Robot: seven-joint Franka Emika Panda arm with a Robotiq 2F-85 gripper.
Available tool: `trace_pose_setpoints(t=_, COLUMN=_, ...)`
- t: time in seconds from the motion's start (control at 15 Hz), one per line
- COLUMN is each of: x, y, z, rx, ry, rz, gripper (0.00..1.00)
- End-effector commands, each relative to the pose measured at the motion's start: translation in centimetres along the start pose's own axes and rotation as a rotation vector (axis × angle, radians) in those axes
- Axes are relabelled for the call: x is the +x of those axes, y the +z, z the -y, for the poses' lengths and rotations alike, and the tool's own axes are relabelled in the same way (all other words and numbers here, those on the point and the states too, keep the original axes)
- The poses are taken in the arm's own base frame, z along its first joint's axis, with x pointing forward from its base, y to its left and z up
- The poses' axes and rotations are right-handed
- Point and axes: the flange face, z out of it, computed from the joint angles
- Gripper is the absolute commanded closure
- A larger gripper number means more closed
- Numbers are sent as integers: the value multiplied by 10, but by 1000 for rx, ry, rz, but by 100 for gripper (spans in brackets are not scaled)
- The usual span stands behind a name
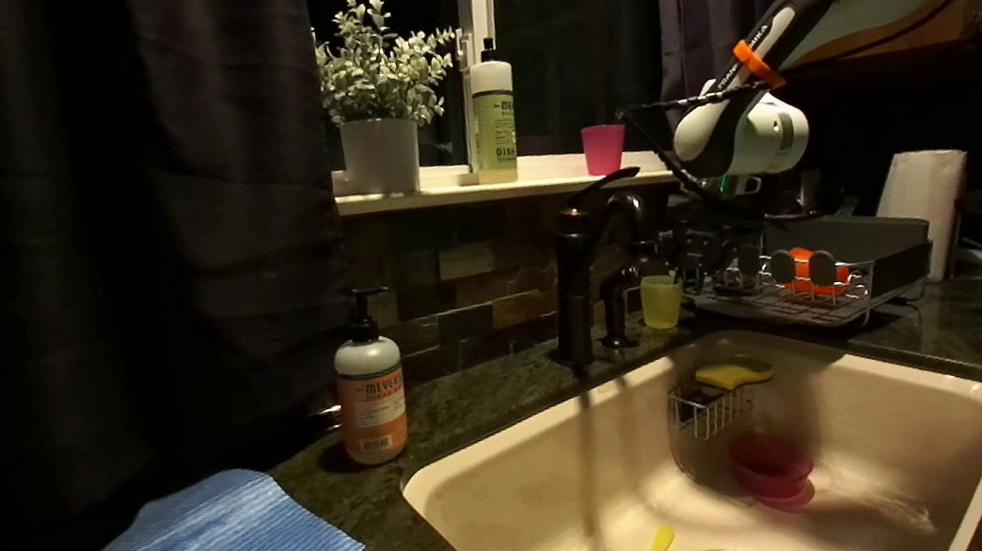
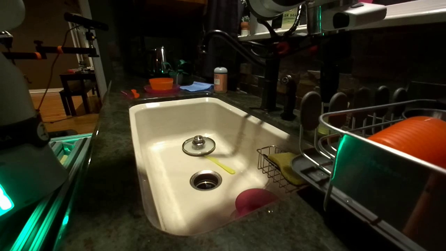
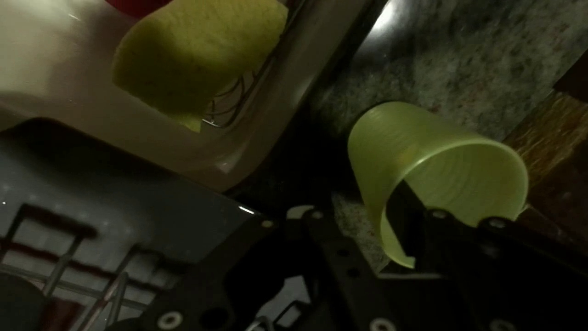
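One yellow-green cup [image 3: 390,142] is what the gripper [image 3: 353,209] is at here. It's right of centre in the wrist view, and in an exterior view the cup [image 1: 661,301] stands upright on the dark counter [image 1: 471,411], right of mid-frame, between the black faucet [image 1: 576,288] and the dish rack [image 1: 902,264].

Not pinching anything as far as I can see: the fingers [image 3: 404,214] are spread, with the cup's near wall between them. Looks like the finger further right in the wrist view pokes into the mouth, while the one nearer mid-frame hangs outside, a strip of counter showing between it and the cup. Can't tell if the inside one touches.

Handling-wise I'd bet on thin plastic: super light, a bit bendy, hard to break, but smooth, so kinda slippery if wet. Clamp hard and the rim probably goes oval. Best hold imo is over the rim, one finger in, one out, fairly deep, since the walls taper and a shallow pinch might let it swing. It'd likely skid if bumped from one side.

Also, the yellow sponge [image 3: 197,55], upper left of the wrist view, sits apart from the cup.
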Motion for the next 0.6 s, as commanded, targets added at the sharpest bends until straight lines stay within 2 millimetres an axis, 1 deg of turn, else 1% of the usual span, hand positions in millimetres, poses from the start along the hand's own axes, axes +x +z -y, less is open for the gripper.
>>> trace_pose_setpoints(t=0.0, x=2, y=-6, z=5, rx=-14, ry=95, rz=-2, gripper=92)
trace_pose_setpoints(t=0.07, x=2, y=-8, z=6, rx=-15, ry=122, rz=-2, gripper=99)
trace_pose_setpoints(t=0.13, x=3, y=-11, z=7, rx=-13, ry=149, rz=-2, gripper=100)
trace_pose_setpoints(t=0.33, x=4, y=-25, z=9, rx=-18, ry=209, rz=-3, gripper=99)
trace_pose_setpoints(t=0.53, x=3, y=-43, z=8, rx=-76, ry=280, rz=26, gripper=99)
